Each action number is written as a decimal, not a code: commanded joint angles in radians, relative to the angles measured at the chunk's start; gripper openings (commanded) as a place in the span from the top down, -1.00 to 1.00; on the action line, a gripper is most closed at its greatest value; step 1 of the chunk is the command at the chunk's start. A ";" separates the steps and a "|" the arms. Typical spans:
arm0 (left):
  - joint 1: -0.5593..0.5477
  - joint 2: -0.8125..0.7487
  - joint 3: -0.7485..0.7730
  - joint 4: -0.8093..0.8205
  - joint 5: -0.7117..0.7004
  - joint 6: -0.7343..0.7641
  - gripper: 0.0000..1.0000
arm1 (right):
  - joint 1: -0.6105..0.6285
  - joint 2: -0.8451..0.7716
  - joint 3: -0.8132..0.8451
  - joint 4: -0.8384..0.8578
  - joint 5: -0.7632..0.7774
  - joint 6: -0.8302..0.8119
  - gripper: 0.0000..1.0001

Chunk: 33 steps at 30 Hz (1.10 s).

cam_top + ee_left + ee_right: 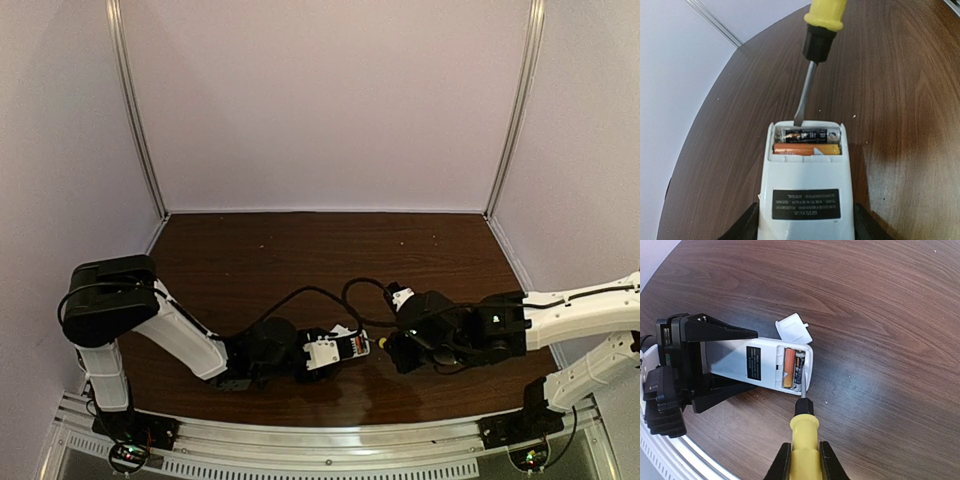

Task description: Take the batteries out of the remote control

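The left fingers (720, 329), half open, gripped the white bar-shaped plastic remote control (807, 180). The right fingers (781, 465), closed on the yellow-handled screwdriver (804, 432), held its blade at the open compartment's end, just beside the dark cylindrical battery (807, 134). The orange battery (800, 149) lay parallel, both crosswise to the blade.

Count's pretty short here: one remote (805, 175), two batteries (807, 134) (one dark, the other orange (800, 149)), one screwdriver (817, 42) with a yellow handle, one little white cover piece (793, 328), one brown table (900, 100). Two robot arms as well, one on the left (185, 335) and one on the right (580, 305).
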 commanded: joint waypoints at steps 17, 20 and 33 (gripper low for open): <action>-0.003 0.014 0.029 0.017 0.012 -0.014 1.00 | 0.006 0.070 0.049 -0.031 0.030 -0.002 1.00; -0.001 0.014 0.029 0.016 0.010 -0.013 1.00 | 0.006 0.082 0.056 -0.040 0.031 0.001 1.00; -0.002 0.014 0.033 0.012 -0.014 -0.014 1.00 | 0.008 0.118 0.070 -0.074 0.026 0.044 1.00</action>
